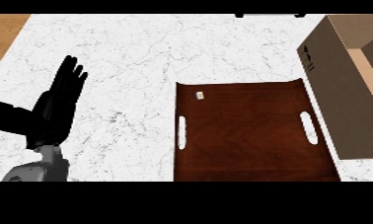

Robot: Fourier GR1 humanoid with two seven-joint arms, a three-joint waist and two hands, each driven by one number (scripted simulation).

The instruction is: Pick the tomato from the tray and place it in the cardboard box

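Now left hand [62,100] rests spread, fingers up, at left. Brown tray [251,134] beside cardboard box [336,90]. No tomato seen. Right hand not showing.

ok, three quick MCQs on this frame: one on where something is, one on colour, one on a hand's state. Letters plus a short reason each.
1. Where is the cardboard box relative to the tray?
A. on the tray's right side
B. on the tray's left side
C. on top of the tray

2. What colour is the tray?
A. white
B. dark reddish brown
C. bright green

3. What is the left hand doing?
A. curled round a tomato
C. pressing on the box
B. open, fingers straight, apart from the tray

Answers:
1 A, the box stands at the view's right edge beside the tray.
2 B, its surface is dark wood-brown with two white handle slots.
3 B, the fingers point up over the marble counter, holding nothing.
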